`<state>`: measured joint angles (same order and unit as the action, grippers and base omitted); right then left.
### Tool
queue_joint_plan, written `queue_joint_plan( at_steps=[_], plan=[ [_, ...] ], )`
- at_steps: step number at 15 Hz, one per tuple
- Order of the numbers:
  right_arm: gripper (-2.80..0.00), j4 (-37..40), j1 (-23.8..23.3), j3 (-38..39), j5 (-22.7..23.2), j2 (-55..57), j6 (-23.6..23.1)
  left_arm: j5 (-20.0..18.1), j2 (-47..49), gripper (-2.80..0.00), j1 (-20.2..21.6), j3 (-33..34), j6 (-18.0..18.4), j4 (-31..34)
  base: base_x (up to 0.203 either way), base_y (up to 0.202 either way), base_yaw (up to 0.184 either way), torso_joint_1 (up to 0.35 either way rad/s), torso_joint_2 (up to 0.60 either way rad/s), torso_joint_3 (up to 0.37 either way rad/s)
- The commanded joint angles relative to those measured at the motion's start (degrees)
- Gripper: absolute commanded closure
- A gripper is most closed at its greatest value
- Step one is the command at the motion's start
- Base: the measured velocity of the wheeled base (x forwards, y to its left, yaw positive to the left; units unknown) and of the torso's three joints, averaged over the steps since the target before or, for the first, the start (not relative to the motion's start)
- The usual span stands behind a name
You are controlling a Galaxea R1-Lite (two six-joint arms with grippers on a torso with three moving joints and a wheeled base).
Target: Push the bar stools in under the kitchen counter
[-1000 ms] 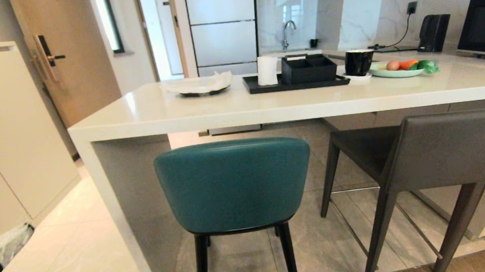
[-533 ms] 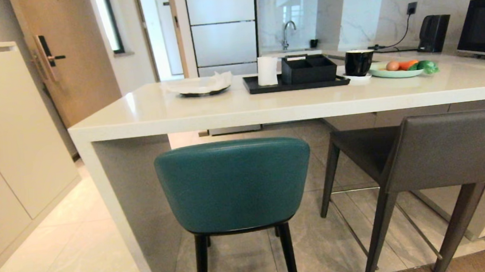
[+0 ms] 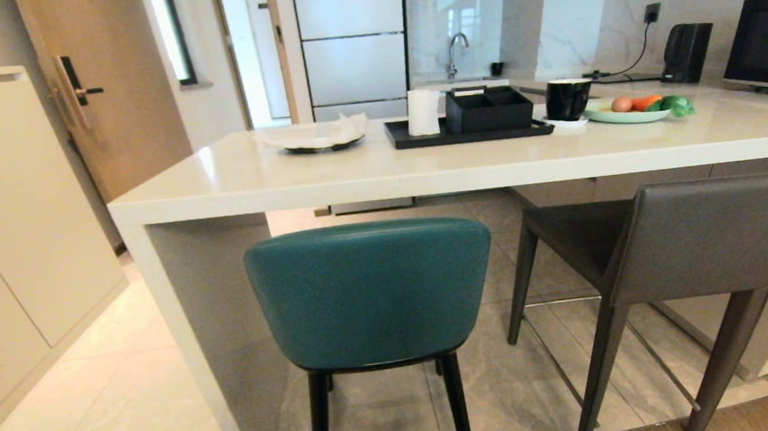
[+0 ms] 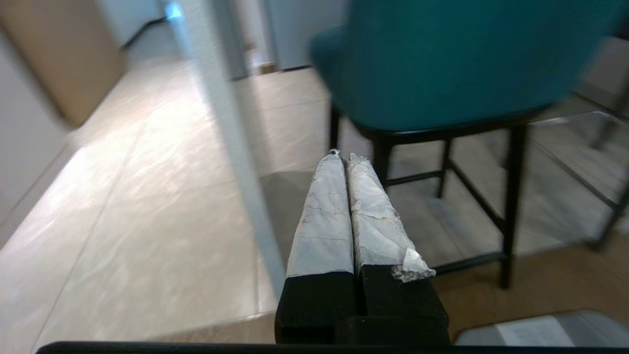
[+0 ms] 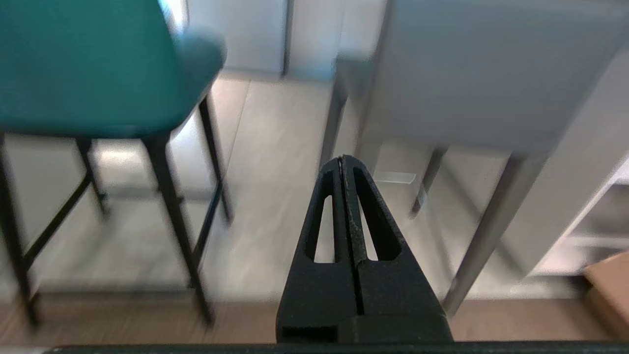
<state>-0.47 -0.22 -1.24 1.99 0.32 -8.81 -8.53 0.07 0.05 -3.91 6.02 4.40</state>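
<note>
Grippers first, since they sit nearest my cameras: the left gripper [image 4: 342,156] is clenched on nothing, its tape-wrapped fingers [image 4: 322,216] pressed together, low down and short of the teal stool [image 3: 370,291]. The right gripper [image 5: 342,160] is likewise clenched and empty, pointing at the gap between the two stools. Neither arm shows in my head view.

Next out, the teal stool stands with its rounded back toward me, just beside the white side panel [image 3: 215,308], its seat under the edge of the kitchen counter [image 3: 381,168]. To its right the grey stool [image 3: 690,241] is turned at an angle, seat partly under the slab, back clear of it.

On the countertop I see a plate with crumpled paper [image 3: 316,136], a black tray [image 3: 469,132] carrying a paper roll [image 3: 423,112] and a black divided box [image 3: 489,109], a black mug [image 3: 568,98], and a green plate of vegetables [image 3: 640,107]. Beyond are a faucet [image 3: 457,51], a kettle [image 3: 685,52] and a microwave [image 3: 765,40].
</note>
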Motion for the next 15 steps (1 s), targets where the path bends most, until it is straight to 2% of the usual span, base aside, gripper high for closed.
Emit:
queue_joint_plan(
  at_steps=[1, 2, 3, 5, 7, 15],
  plan=[
    [0.00, 1.4, 0.0, 1.3, 0.1, -0.3, 1.2, 2.3, 0.0, 0.00, 0.0, 0.6, -1.4, -0.2, 0.000, 0.000, 0.000, 0.000, 0.00, 0.000],
    [0.00, 1.4, 0.0, 1.2, 0.0, -0.3, 2.5, 2.8, 0.0, 0.00, 0.0, 0.7, -3.4, -0.2, 0.000, 0.000, 0.000, 0.000, 0.00, 0.000],
    [0.00, 1.3, 0.0, 1.3, -0.1, -0.3, 2.7, 4.1, 0.0, 0.00, 0.0, 0.8, -3.8, -0.2, 0.000, 0.000, 0.000, 0.000, 0.00, 0.000],
    [0.00, 1.3, 0.0, 1.3, -0.1, -0.3, 2.5, 8.4, -0.1, 0.00, 0.0, 3.2, -0.7, -1.7, 0.000, 0.000, 0.000, 0.000, 0.00, 0.000],
    [0.00, 1.3, 0.0, 1.2, -0.1, -0.3, 2.5, 8.1, -0.1, 0.00, 0.0, 3.8, -0.2, -4.0, 0.000, 0.000, 0.000, 0.000, 0.00, 0.000],
    [0.00, 1.2, 0.0, 1.2, -0.2, -0.3, 5.6, 7.7, 0.0, 0.00, 0.0, 3.8, -1.3, -4.0, 0.000, 0.000, 0.000, 0.000, 0.00, 0.000]
  ],
)
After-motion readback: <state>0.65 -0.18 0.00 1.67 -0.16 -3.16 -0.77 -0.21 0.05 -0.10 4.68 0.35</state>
